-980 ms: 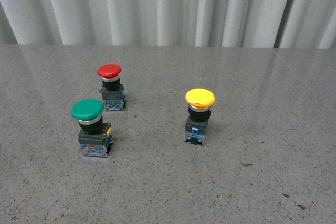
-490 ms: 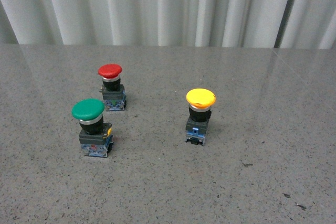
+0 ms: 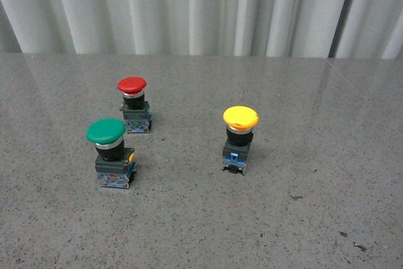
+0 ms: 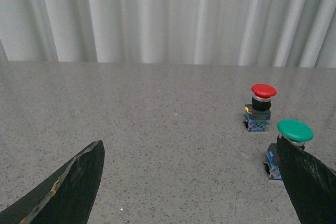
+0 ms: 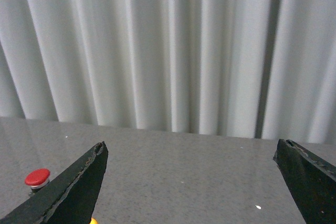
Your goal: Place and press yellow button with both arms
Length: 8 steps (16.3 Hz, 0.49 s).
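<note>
yellow mushroom-capped push-button [image 3: 239,138] upright, right of centre | my left gripper [image 4: 189,145] spread wide, empty | my right gripper [image 5: 190,145] likewise | neither touches it

Grey speckled tabletop [image 3: 189,218] w/ white pleated curtain [image 3: 189,4] behind.

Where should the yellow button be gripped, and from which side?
On the yellow button, probably the squarish dark base under the black collar: its flat sides suit a two-finger grip, while the round cap is domed and overhangs. It stands upright, so come in low from its open right side, near the table; the green button and red button stand apart on its left.
</note>
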Tool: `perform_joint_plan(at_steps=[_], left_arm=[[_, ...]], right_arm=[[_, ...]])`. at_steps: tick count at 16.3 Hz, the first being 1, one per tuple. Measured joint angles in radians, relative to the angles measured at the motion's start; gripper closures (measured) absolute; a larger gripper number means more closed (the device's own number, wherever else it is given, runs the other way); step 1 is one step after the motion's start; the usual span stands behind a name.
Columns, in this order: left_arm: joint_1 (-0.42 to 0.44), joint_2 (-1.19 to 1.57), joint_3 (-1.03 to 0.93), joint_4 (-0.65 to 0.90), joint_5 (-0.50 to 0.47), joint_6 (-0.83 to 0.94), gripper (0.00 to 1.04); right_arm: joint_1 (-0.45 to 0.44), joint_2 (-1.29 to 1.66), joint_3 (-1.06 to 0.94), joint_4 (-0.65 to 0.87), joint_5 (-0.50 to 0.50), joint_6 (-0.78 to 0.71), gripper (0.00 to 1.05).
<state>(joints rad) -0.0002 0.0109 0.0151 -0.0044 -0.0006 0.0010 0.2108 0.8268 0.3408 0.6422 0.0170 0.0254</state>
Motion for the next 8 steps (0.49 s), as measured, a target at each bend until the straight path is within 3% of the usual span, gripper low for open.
perform_joint_plan(at_steps=[6,8], left_arm=[[0.0,0.0,0.0,0.0,0.0,0.0,0.07],[0.0,0.0,0.0,0.0,0.0,0.0,0.07]], right_arm=[[0.172,0.624,0.38,-0.006,-0.016,0.008,0.06],[0.217,0.69,0.405,-0.025,-0.01,0.013,0.22]])
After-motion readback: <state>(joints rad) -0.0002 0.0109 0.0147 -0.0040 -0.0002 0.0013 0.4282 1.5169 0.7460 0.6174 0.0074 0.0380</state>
